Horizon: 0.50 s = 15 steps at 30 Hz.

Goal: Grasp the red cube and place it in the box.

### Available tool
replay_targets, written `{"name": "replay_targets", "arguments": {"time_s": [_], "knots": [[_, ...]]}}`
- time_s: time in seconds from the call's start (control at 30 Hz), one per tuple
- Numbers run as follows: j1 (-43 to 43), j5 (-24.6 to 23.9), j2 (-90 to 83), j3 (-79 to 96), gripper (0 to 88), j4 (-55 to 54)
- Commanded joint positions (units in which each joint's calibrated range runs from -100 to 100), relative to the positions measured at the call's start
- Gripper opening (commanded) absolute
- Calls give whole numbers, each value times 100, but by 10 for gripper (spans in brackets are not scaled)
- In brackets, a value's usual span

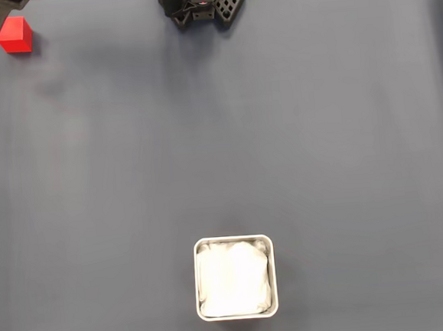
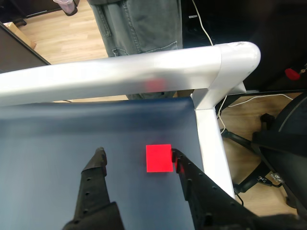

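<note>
Between the cube point(image 1: 15, 36) at the far left and the box point(image 1: 235, 278) near the middle, the surface point(image 1: 319, 142) lay bare. A white rail point(image 2: 124, 74) ran close behind the cube; one tool finger point(image 2: 184, 167) touched it.

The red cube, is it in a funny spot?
A bit. The red cube sits right in the table's far corner, close to the edge, far from the box. Nothing looks spilled or broken.

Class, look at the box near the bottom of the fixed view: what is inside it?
Inside the box lies only a crumpled white cloth lining. The lining covers the box's floor, so anything underneath cannot be seen.
</note>
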Motion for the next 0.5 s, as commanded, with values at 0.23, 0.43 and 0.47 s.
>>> {"name": "replay_targets", "arguments": {"time_s": [0.23,0.43,0.47], "knots": [[179,117,98,102,332,-410],[250,186,115,394,337,-696],[257,186,124,421,338,-729]]}}
